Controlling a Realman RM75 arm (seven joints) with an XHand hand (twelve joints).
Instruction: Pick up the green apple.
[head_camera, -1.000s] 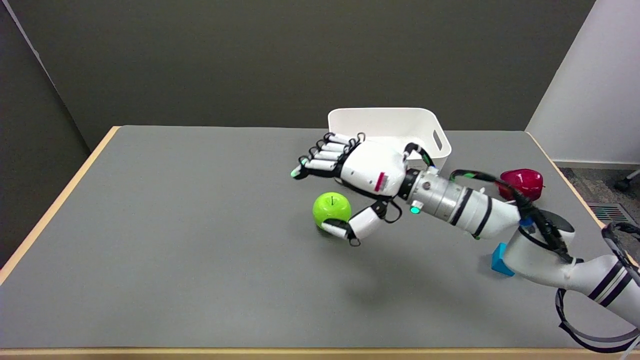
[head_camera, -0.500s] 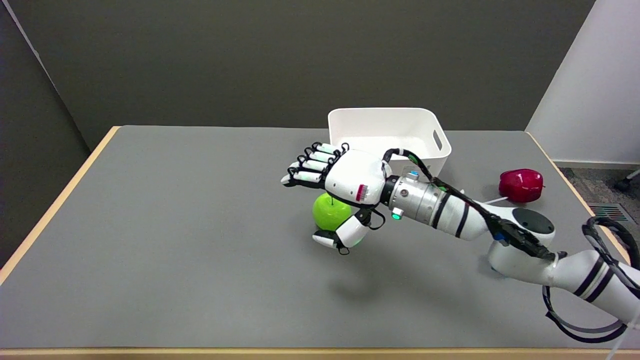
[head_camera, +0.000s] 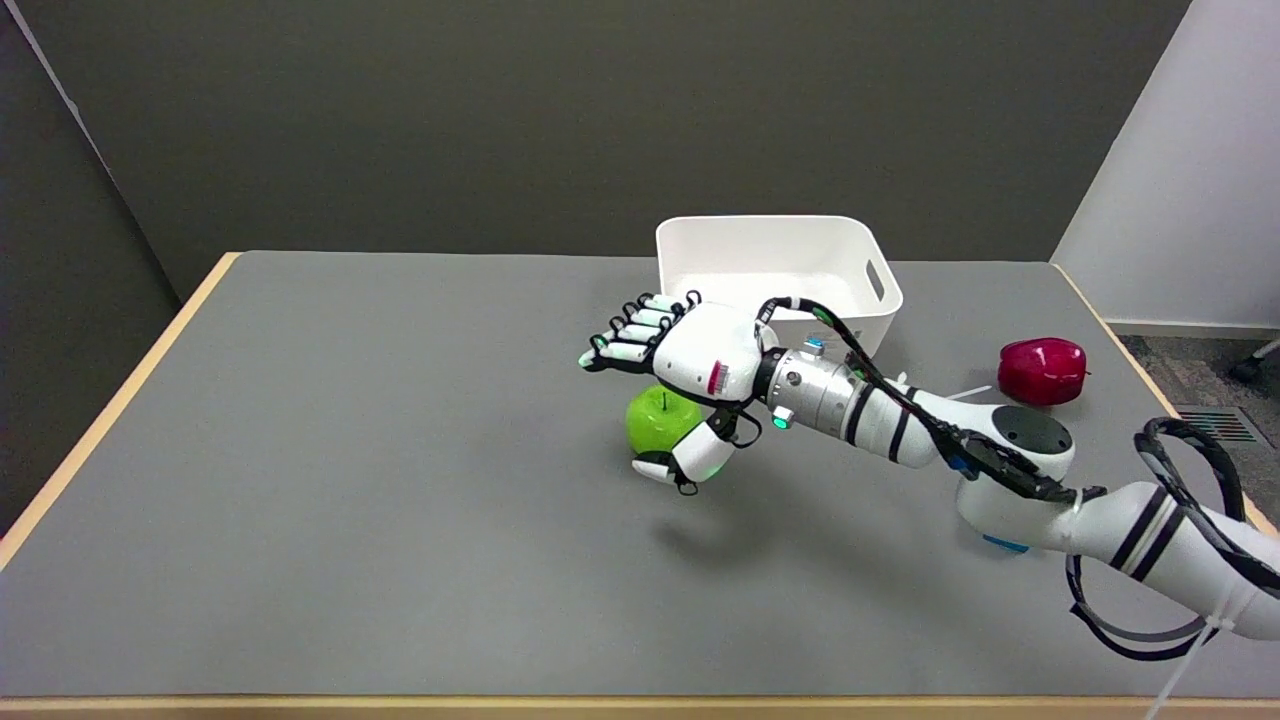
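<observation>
Head view: the black-and-white robot hand (head_camera: 690, 375) is spread open, holding nothing. The round, glossy green apple (head_camera: 658, 420) sits on the grey counter (head_camera: 400, 450) directly beneath its palm, thumb alongside.

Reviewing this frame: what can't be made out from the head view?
- Whether the right hand touches the green apple: the palm covers the apple's upper right; the thumb lies in front of it.
- Blue block: only a sliver shows under the right arm.
- Bin floor: partly hidden by its front wall and the arm's cable.
- Right arm: cut off by the right edge.
</observation>
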